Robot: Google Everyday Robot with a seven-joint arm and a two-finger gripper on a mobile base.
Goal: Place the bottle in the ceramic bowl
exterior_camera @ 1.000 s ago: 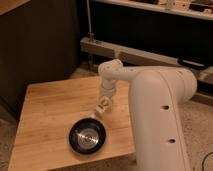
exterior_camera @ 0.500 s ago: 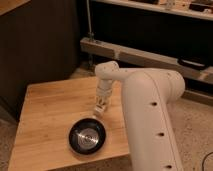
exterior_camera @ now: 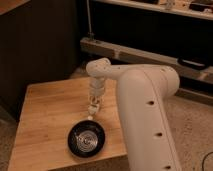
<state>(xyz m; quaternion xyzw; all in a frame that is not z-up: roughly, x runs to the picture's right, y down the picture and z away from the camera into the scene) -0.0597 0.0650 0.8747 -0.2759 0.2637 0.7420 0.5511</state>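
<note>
The black ceramic bowl [exterior_camera: 86, 139] with a greyish reflective centre sits on the wooden table [exterior_camera: 45, 117] near its front edge. My gripper [exterior_camera: 93, 106] points down from the white arm [exterior_camera: 145, 105], just behind the bowl's far rim and a little above the table. It is shut with no bottle in it, its white fingertip close above the bowl's far rim.
The table's right edge runs under the arm, with speckled floor [exterior_camera: 195, 130] beyond. A dark cabinet [exterior_camera: 35, 45] stands behind the table on the left. A low shelf rail [exterior_camera: 130, 52] runs along the back.
The gripper has shifted slightly left and toward the bowl's far rim. The bowl has moved slightly toward the table's front edge.
</note>
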